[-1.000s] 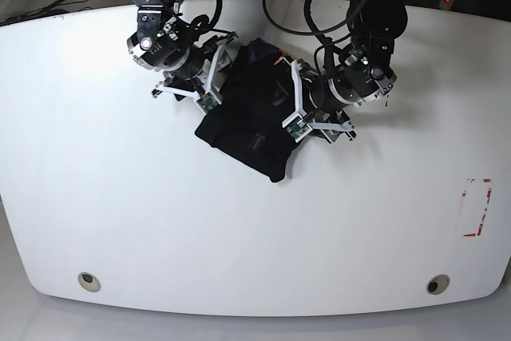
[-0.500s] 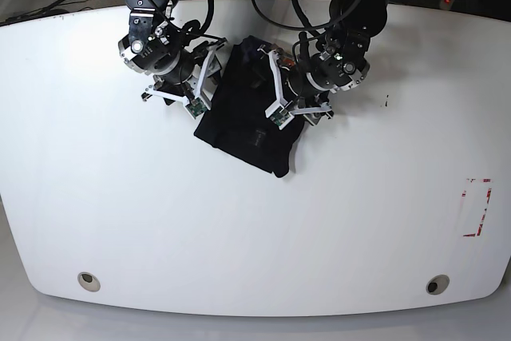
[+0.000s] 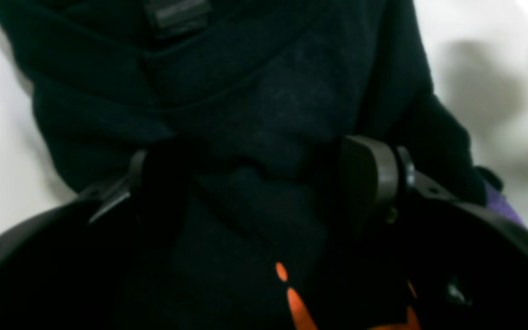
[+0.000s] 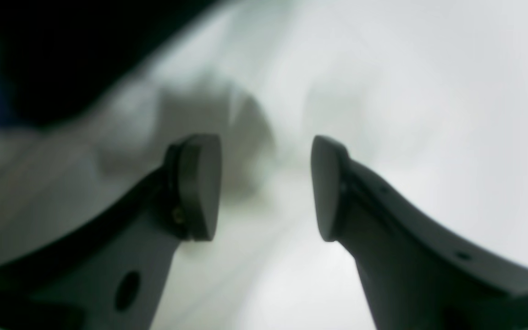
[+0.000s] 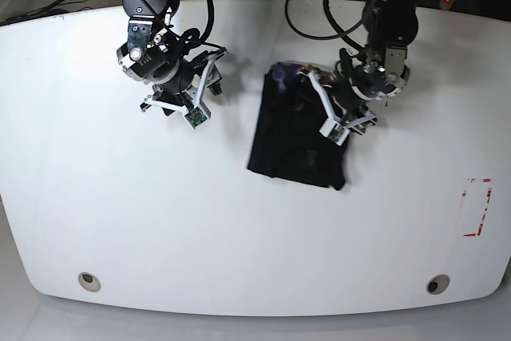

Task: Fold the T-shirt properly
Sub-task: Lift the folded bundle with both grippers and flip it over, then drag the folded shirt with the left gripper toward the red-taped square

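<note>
Base view gives the overall layout: the T-shirt (image 5: 297, 135) is a compact black bundle lying on the white table (image 5: 239, 237), a bit toward the far edge and just right of center, with a small purple patch showing at its far corner. The left gripper (image 5: 323, 113) sits right at the shirt's edge on this view's right, overlapping the cloth, but from up here you can't really tell how its jaws stand. The right gripper (image 5: 206, 89) is on the view's left, well apart from the shirt, over bare table. There's also a red-and-white marking (image 5: 477, 208) near the table's right edge and two round holes (image 5: 89, 281) near the front edge. The left wrist view fills in what the base one can't: black fabric is bunched between the two fingers (image 3: 369, 176), so that gripper is pinching the T-shirt. You also get slivers of orange print and a bit of purple low in the frame, though most of the print is cut off, and the left finger is dark against the cloth and hard to make out. The right wrist view is blurry, but the two pads (image 4: 200, 183) are clearly spread with only white table between them, and a dark shape fills the top left corner.
</note>
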